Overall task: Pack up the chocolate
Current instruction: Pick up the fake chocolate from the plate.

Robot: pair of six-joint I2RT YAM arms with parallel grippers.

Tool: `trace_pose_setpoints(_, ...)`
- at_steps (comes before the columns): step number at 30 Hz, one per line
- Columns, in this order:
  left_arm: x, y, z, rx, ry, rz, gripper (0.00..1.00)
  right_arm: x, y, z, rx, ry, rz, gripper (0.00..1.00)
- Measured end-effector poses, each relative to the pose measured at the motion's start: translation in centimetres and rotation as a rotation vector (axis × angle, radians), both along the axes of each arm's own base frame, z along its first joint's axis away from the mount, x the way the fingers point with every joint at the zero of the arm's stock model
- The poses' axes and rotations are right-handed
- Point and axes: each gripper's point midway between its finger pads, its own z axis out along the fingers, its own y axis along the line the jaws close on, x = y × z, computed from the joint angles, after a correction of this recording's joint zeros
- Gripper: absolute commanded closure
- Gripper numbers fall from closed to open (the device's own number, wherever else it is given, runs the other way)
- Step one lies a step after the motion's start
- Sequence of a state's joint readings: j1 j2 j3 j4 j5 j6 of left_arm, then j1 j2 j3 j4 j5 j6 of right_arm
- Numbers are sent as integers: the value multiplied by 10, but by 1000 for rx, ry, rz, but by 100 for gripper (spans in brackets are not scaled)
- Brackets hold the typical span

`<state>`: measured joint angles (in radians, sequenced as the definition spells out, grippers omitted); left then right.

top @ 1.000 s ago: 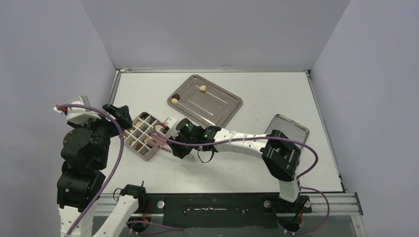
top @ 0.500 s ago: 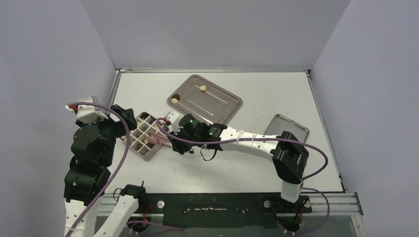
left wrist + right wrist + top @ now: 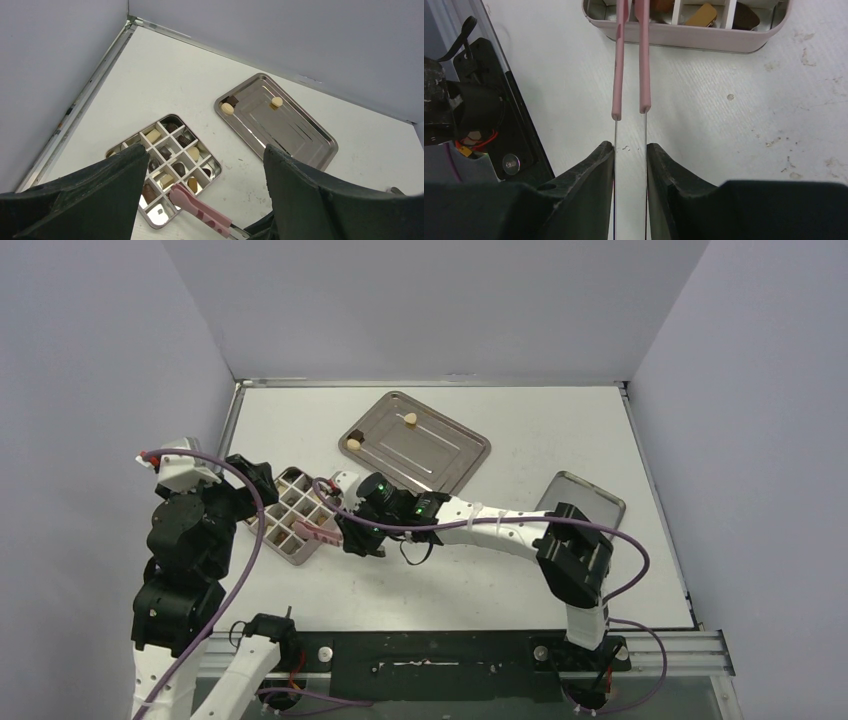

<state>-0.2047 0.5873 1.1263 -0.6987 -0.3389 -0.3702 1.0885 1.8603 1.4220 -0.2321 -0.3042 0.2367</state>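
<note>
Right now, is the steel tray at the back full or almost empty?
Almost empty: the tray holds only three chocolates, two in one corner, one near the far rim.

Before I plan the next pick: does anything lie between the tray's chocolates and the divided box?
Nothing visible does: only bare table lies between tray and box. The right claw's tongs enter the box's near edge, off that line.

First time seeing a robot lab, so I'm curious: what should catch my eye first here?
The right arm pinches pink tongs in its jaws, their tips over a divided box of chocolates left of centre. Behind it, a steel tray holds a few more.
</note>
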Motion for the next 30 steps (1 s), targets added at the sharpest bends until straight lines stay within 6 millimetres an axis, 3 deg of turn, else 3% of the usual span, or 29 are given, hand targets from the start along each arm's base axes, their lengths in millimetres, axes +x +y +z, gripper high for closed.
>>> trace_pose_setpoints(7,-1,1,0,2,-2,8,17,-5,5,-27,-54,60,3,76)
trace_pose_setpoints(17,-2,2,2,2,-8,10,17,4,8,-10,-32,31,-34,76)
trace_pose_setpoints(21,-2,2,2,1,-9,9,17,13,2,13,4,-8,-58,76)
trace_pose_setpoints(25,-2,1,1,0,-11,4,17,47,-17,42,34,-87,-140,75)
trace_pose_setpoints(30,4,-5,-17,-4,13,-16,17,125,-75,51,-39,-213,-351,73)
